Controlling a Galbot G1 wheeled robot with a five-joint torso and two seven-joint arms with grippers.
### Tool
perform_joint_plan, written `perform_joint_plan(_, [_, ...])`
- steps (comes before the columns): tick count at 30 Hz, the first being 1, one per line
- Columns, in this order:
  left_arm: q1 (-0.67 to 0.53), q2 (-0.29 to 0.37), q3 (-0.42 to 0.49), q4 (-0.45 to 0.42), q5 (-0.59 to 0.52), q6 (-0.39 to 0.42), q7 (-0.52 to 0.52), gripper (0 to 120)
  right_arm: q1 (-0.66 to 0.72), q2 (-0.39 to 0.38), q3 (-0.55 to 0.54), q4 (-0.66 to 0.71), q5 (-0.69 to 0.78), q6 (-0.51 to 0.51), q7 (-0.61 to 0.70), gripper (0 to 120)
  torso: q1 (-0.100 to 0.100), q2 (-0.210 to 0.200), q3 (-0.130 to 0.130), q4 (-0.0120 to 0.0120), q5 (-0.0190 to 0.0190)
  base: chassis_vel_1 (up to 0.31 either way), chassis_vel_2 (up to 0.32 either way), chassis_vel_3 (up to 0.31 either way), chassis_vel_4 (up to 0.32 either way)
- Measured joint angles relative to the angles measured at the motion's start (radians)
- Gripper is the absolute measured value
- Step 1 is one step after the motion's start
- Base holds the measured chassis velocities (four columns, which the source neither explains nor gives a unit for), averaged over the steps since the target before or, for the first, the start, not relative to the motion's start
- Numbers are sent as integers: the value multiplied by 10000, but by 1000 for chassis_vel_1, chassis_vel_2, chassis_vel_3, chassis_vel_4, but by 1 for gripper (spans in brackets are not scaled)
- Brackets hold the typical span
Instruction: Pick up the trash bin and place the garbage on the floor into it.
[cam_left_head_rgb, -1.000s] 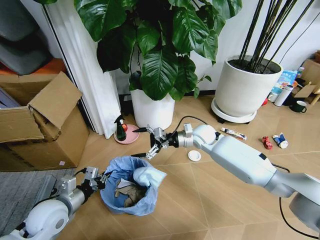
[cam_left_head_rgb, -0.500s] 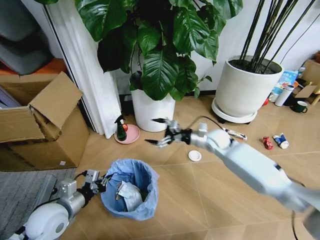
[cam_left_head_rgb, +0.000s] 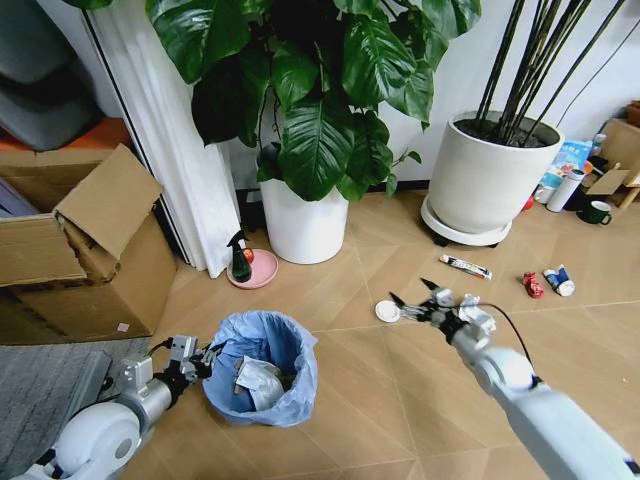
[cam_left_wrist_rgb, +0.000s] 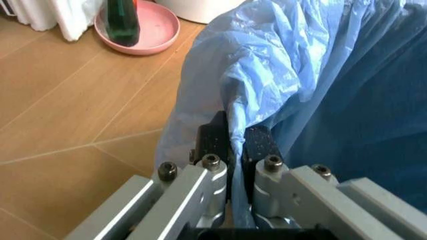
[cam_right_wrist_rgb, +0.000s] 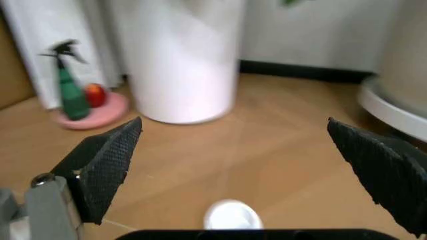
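1. A wooden floor (cam_left_head_rgb: 400, 400) with slanted planks is seen across the lower part of the head view.
2. At the lower left, the left gripper (cam_left_head_rgb: 197, 362) is shut tight on the blue bag at the rim of the trash bin (cam_left_head_rgb: 262, 370). In the left wrist view its black pads (cam_left_wrist_rgb: 212, 140) are pressed together on the crinkly plastic.
3. The trash bin is seen at the lower middle-left, standing upright with its mouth open to the top. Crumpled white and tan paper (cam_left_head_rgb: 258, 378) is seen inside it.
4. At the middle right, the right gripper (cam_left_head_rgb: 412, 293) is held wide open, and nothing is held in it. It hangs well above the floor, with a white disc (cam_left_head_rgb: 387, 311) ahead of and below it.
5. More garbage lies farther right: a thin tube wrapper (cam_left_head_rgb: 466, 266), a red scrap (cam_left_head_rgb: 532, 285) and a blue-white scrap (cam_left_head_rgb: 558, 281). The tube wrapper's long axis is slanted from upper left down to the right.
6. A cardboard box (cam_left_head_rgb: 85, 250) is seen at the left edge, and a green spray bottle (cam_left_head_rgb: 240, 258) on a pink dish sits above the bin.
7. Two big white plant pots (cam_left_head_rgb: 302, 222) are seen at the back by the wall.
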Motion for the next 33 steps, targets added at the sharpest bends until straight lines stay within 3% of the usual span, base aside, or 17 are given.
perform_joint_plan(7, [63,-193,-63,0,59,0,-64,0,-1294,750,1260,-75,-8,18,-119,100,0,0,0,-6,5,0,0,0,0])
perform_joint_plan(11, [64,-241,-34,4,86,0,-82,0,-1515,946,1447,-205,0,37,-245,100,0,0,1,-4,7,0,0,0,0])
perform_joint_plan(33, [87,-330,11,11,142,4,-105,0,-1347,1031,1129,-474,-251,282,-492,100,3,0,3,-4,5,-107,108,112,-106])
